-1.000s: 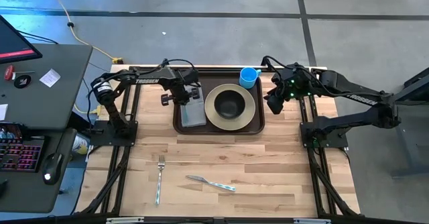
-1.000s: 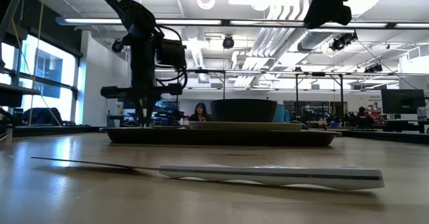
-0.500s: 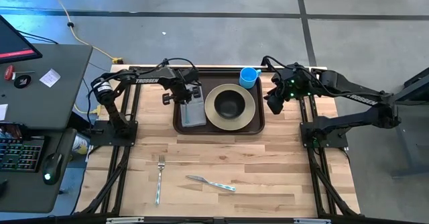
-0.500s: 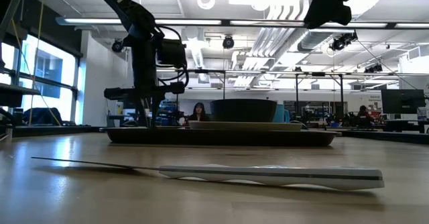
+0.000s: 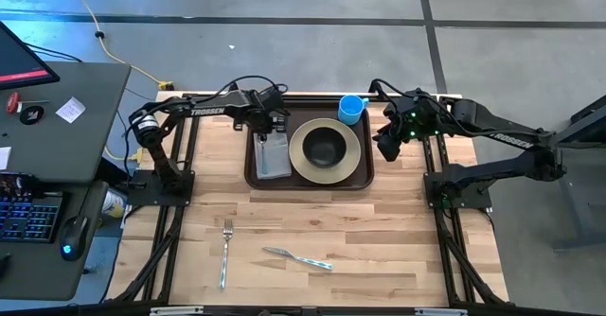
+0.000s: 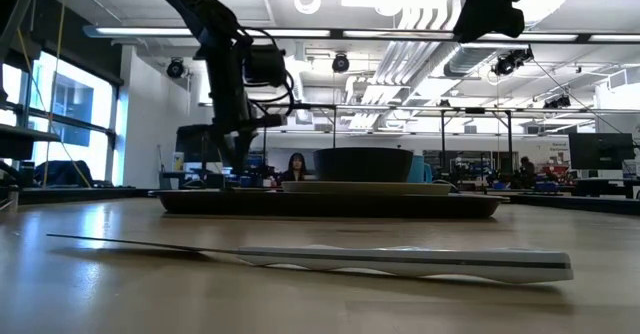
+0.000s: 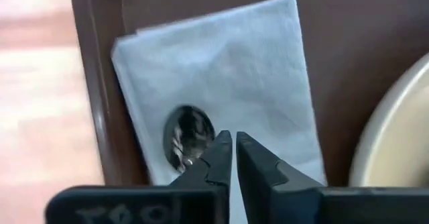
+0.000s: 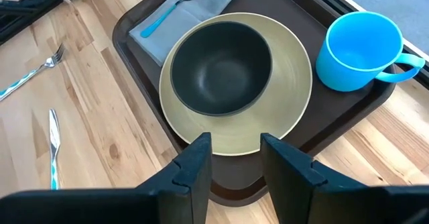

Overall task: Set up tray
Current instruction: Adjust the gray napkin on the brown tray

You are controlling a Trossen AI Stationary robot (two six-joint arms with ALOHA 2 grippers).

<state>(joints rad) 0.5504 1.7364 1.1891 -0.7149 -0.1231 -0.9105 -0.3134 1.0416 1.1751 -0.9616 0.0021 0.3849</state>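
Note:
The dark brown tray [image 5: 254, 169] lies at the far middle of the table. On it are a beige plate [image 5: 352, 155] carrying a dark bowl [image 5: 325, 147], a blue cup [image 5: 351, 108] and a grey napkin [image 5: 275, 160]. A spoon with a blue handle [image 8: 163, 16] lies on the napkin, its bowl [image 7: 188, 133] toward the far edge. My left gripper [image 7: 233, 138] hovers shut just above the napkin's far end, beside the spoon's bowl. My right gripper [image 8: 234, 143] hangs open above the tray's right rim with nothing between its fingers.
A fork [image 5: 226, 252] and a knife [image 5: 297, 257] lie on the bare wood near the front edge; the knife [image 6: 400, 262] fills the low view's foreground. A desk with a keyboard stands off the table's left side.
My left gripper has risen from the napkin, shifted a little toward the table's far edge, and rolled about its own axis. The spoon and napkin stay where they were on the tray.

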